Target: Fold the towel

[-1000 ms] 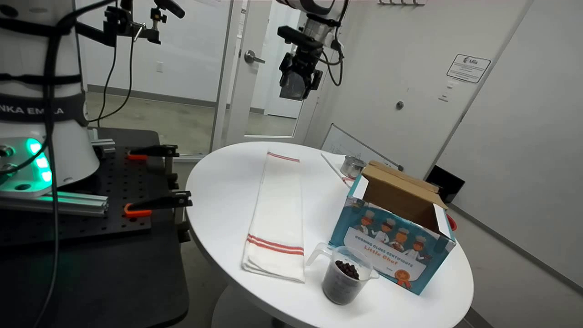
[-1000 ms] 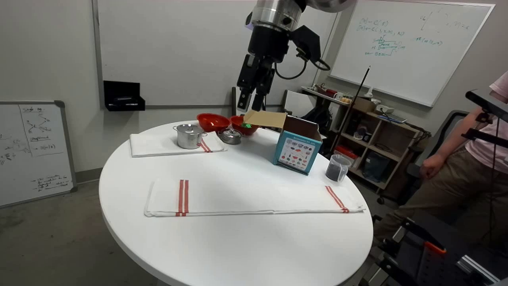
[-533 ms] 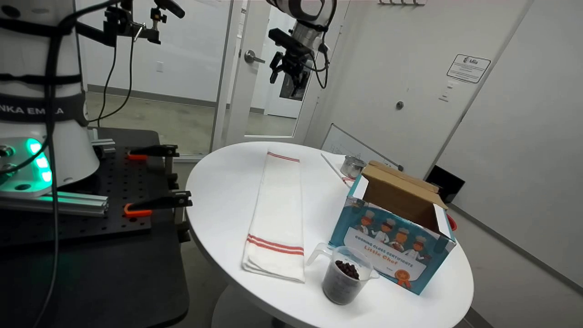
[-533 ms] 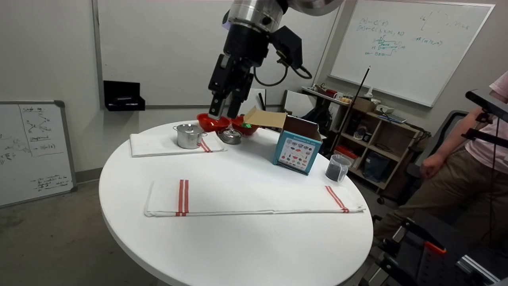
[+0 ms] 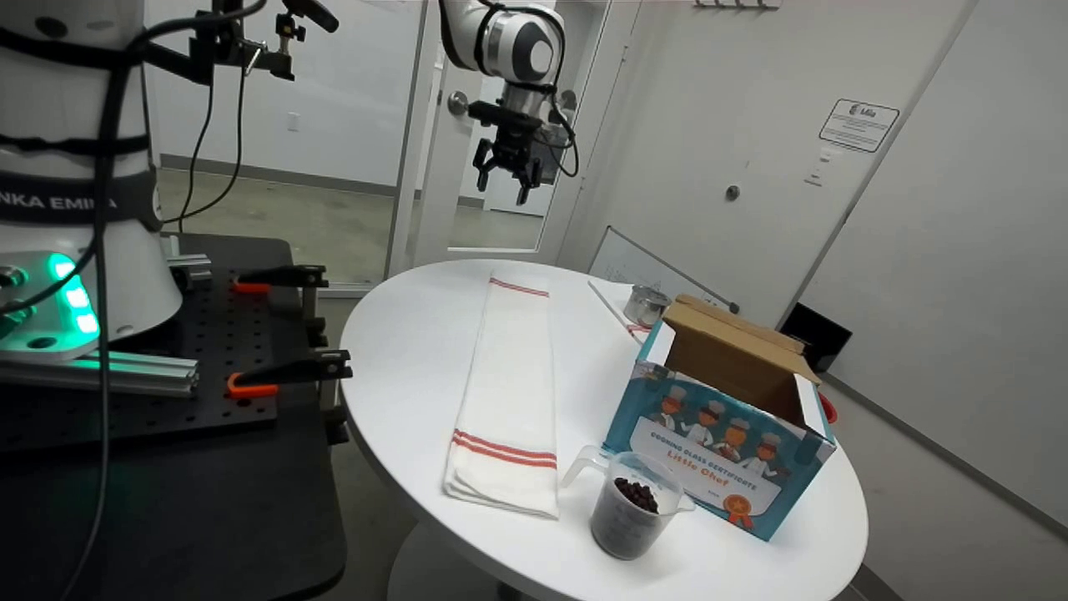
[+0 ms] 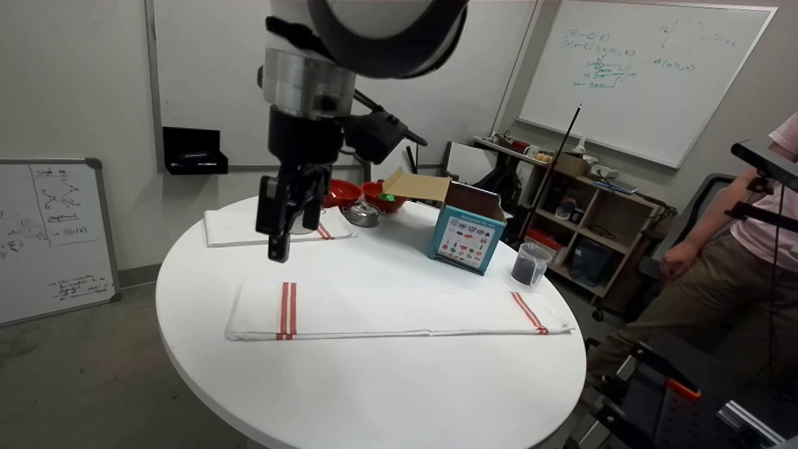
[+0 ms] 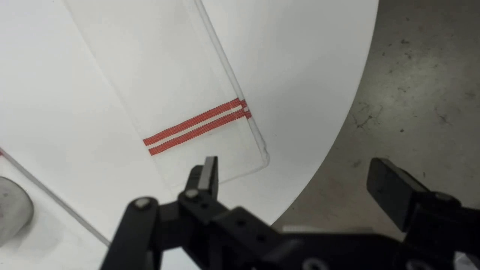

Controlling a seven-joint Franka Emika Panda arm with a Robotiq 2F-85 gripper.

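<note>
The white towel (image 5: 511,376) lies flat on the round table as a long layered strip, with red stripes across it near both ends. In an exterior view the towel (image 6: 399,312) runs lengthwise across the tabletop. My gripper (image 5: 502,191) hangs in the air above the table and touches nothing. Seen in an exterior view, the gripper (image 6: 294,237) is high over the towel's double-striped left end. In the wrist view the jaws stand wide apart; one finger (image 7: 208,176) covers part of the edge of the towel (image 7: 150,63), while bare table and floor show between them.
A colourful cardboard box (image 5: 709,434) stands open beside a measuring cup (image 5: 630,509) of dark bits. Another white cloth (image 6: 240,227) lies at the back, a pot (image 5: 647,306) on it. Red bowls (image 6: 343,192) and a metal lid (image 6: 362,214) are nearby. The table edge (image 7: 360,82) curves close by.
My arm has swung across and turned at the wrist; in the exterior views the gripper has moved left and come down towards the towel's end. The towel has stayed still.
</note>
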